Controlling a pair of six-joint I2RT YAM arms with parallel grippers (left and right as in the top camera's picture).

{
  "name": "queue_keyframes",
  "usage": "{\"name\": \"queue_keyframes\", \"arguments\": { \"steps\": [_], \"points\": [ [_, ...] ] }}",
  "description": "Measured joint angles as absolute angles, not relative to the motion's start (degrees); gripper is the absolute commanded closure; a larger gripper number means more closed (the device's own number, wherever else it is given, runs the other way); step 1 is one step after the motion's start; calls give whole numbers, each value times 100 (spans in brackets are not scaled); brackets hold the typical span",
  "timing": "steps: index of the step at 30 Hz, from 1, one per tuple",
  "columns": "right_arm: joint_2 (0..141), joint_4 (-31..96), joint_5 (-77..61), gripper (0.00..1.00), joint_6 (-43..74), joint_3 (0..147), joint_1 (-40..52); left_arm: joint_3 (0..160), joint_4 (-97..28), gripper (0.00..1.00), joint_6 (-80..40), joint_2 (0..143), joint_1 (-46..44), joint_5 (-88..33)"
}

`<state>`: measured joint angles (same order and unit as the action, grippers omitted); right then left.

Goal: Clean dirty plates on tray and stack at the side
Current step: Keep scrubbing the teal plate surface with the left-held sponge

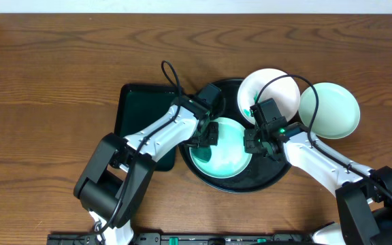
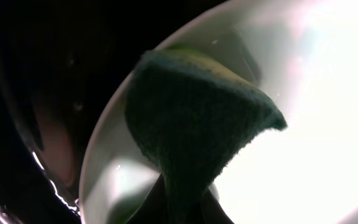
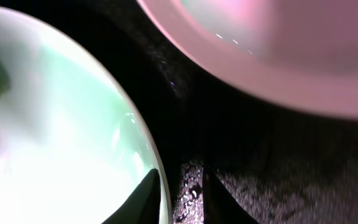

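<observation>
On the black tray [image 1: 278, 173] lies a mint-green plate [image 1: 226, 156]. My left gripper [image 1: 208, 133] is shut on a dark green sponge [image 2: 197, 118] that presses on this plate's left inner side [image 2: 303, 124]. My right gripper [image 1: 256, 139] is at the plate's right rim. In the right wrist view the right gripper [image 3: 180, 180] is open, one finger over the plate [image 3: 61, 124] and the other over the tray floor [image 3: 260, 155], with a gap beside the rim. A white plate [image 1: 274, 92] sits at the tray's far right. Another mint plate [image 1: 332, 109] rests on the table, right of the tray.
A rectangular dark green tray [image 1: 138, 109] lies on the wooden table just left of the black tray, partly under my left arm. The white plate's edge [image 3: 278, 50] lies close beside my right gripper. The black tray's rim [image 2: 42, 74] curves left of the sponge.
</observation>
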<state>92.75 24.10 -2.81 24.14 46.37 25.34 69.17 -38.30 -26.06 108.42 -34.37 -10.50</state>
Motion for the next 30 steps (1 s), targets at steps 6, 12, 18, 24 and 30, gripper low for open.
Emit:
{"name": "queue_keyframes", "arguments": {
  "steps": [6, 12, 18, 24, 30],
  "points": [
    [9275, 2366, -344, 73, 2438, 4637, 2534, 6914, -3752, 92, -2460, 10842, -3345, -1035],
    [9275, 2349, -401, 98, 2434, 4637, 2534, 6917, -3769, 92, -2414, 10742, -3336, -980],
    [9275, 2324, -462, 99, 2458, 4637, 2541, 6917, -3938, 92, -2416, 10202, -3251, -766],
    [9275, 2324, -467, 99, 2460, 4637, 2541, 6917, -4226, 92, -2421, 10060, -3240, -709],
    [9275, 2324, -467, 99, 2460, 4637, 2541, 6917, -4383, 92, -2563, 10060, -3240, -707]
  ]
}}
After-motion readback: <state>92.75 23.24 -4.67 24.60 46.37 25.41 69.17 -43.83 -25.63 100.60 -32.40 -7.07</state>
